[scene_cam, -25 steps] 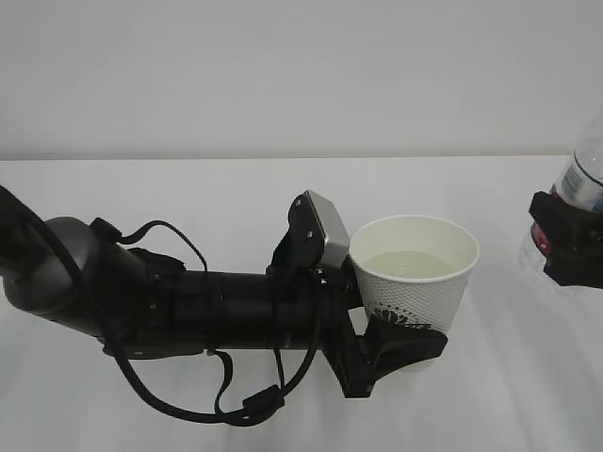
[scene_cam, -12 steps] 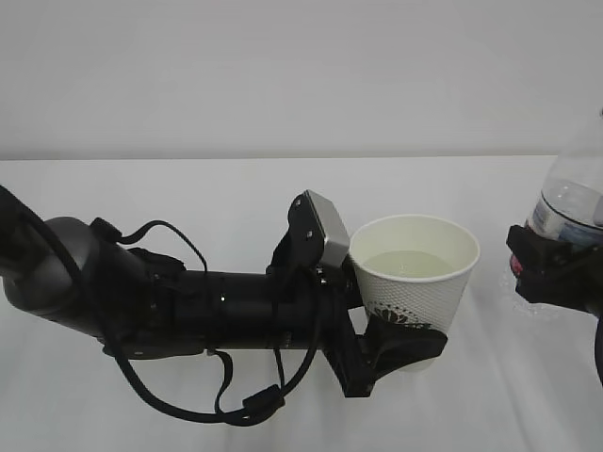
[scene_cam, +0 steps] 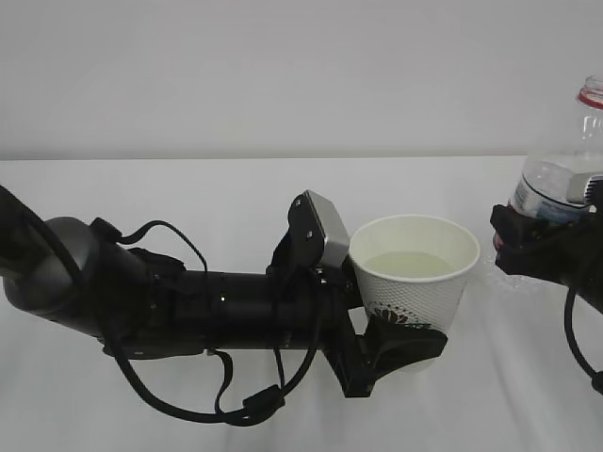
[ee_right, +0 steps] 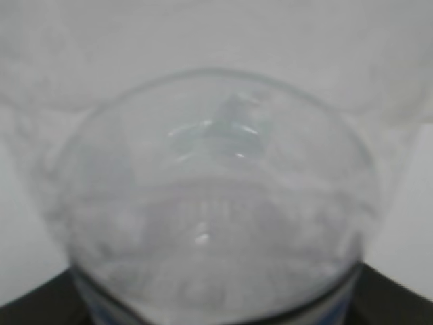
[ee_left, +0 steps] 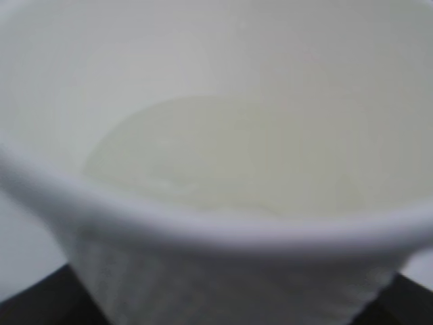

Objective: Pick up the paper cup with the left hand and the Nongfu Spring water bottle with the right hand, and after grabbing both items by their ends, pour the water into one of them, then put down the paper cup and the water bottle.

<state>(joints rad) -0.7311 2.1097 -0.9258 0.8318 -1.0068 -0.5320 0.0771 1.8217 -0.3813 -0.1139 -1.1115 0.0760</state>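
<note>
The white paper cup (scene_cam: 415,282) stands upright near the middle of the exterior view, its dark logo facing the camera, with water (scene_cam: 407,265) inside. My left gripper (scene_cam: 403,341) is shut on the cup's lower part. In the left wrist view the cup (ee_left: 223,223) fills the frame and the water (ee_left: 223,159) shows pale inside. At the right edge, my right gripper (scene_cam: 528,247) is shut on the Nongfu Spring water bottle (scene_cam: 562,179), which stands nearly upright with its red neck ring on top. The right wrist view shows the clear bottle (ee_right: 216,217) up close.
A white table (scene_cam: 188,198) runs under both arms, meeting a plain white wall behind. The left arm (scene_cam: 179,306) with its looping cables lies across the left half of the exterior view. A gap separates the cup from the bottle.
The right gripper has carried the bottle leftward, closer to the cup, so its red neck ring has come into view. The left arm and cup have stayed still.
</note>
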